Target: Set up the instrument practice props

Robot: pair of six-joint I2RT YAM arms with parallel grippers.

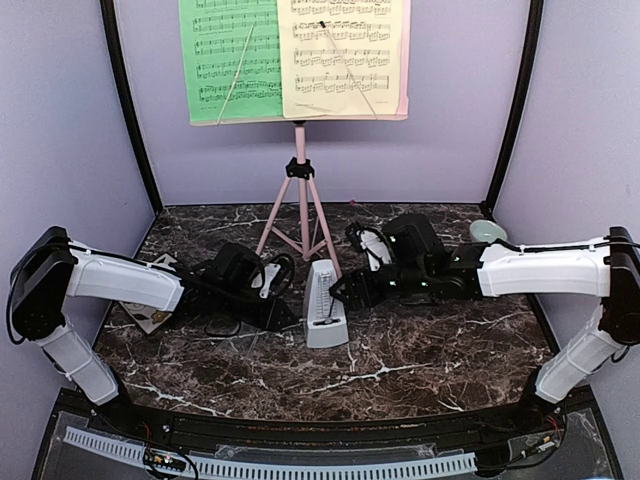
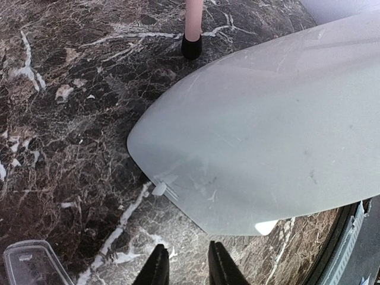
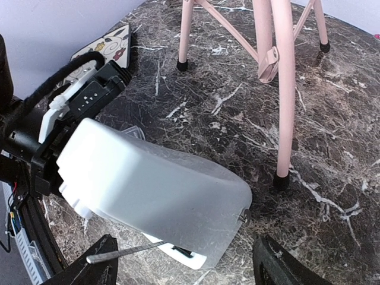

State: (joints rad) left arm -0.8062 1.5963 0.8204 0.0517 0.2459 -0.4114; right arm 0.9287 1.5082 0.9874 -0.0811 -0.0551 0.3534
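Metronome: light-grey pyramid, upright on the dark marble table; it stands between my two pincers.
Right pincer: my fingers stand wide apart; the metronome's body sits in the gap just ahead of them; whether either finger touches it I cannot tell.
Left pincer: my tips are nearly together with a thin gap showing; nothing lies between them; the metronome's side fills the view just beyond.
Music stand: pink tripod, upright just behind the metronome; feet on the marble.
Sheets: green sheet on the desk's left; pale yellow sheet on its right, edges meeting.
Floral tile: flat beneath my left arm.
Bowl: pale green, at the far right; well apart from the metronome.
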